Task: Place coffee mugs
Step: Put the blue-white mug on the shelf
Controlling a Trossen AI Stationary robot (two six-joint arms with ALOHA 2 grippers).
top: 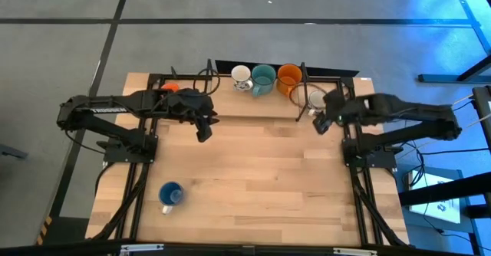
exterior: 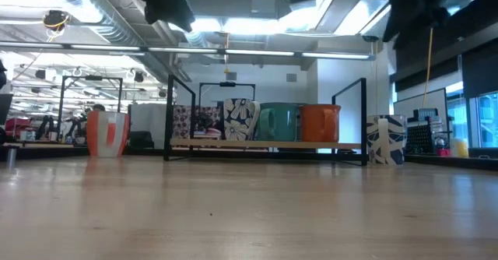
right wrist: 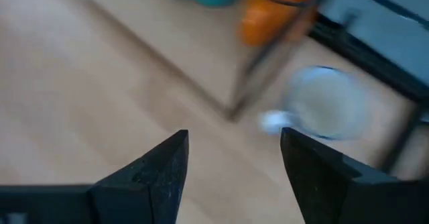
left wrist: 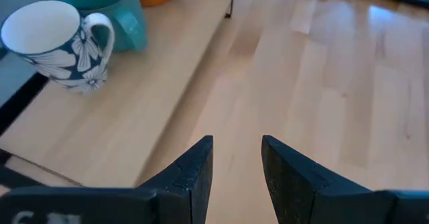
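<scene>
Ceramic by the look, all six coffee mugs: hard, glazed, probably a little slippery, and likely to chip if dropped or knocked together. Light enough for one gripper, in my judgement. Best taken across the wall at the rim, one finger inside and one outside; the handle looks too small for a sure hold.

Three in a row on the low shelf [left wrist: 100, 137] at the back of the table [top: 261, 187]: floral white mug [top: 241, 76], teal mug [top: 263, 77], orange mug [top: 289, 77]. Just beside the right post of the shelf, a white-grey mug [top: 315, 99]. At the back left, partly hidden behind the left arm, an orange-red mug [top: 170, 87]. Alone near the front left, well apart from the others, a blue mug [top: 170, 195], upright.

Left gripper [top: 204, 129]: hovers over bare wood in front of the shelf, fingers only a narrow gap apart, holding and touching nothing.

Right gripper [top: 321, 123]: hangs above the table near the white-grey mug, fingers about half open, empty. Seems aimed at that mug, probably the next to be taken.
</scene>
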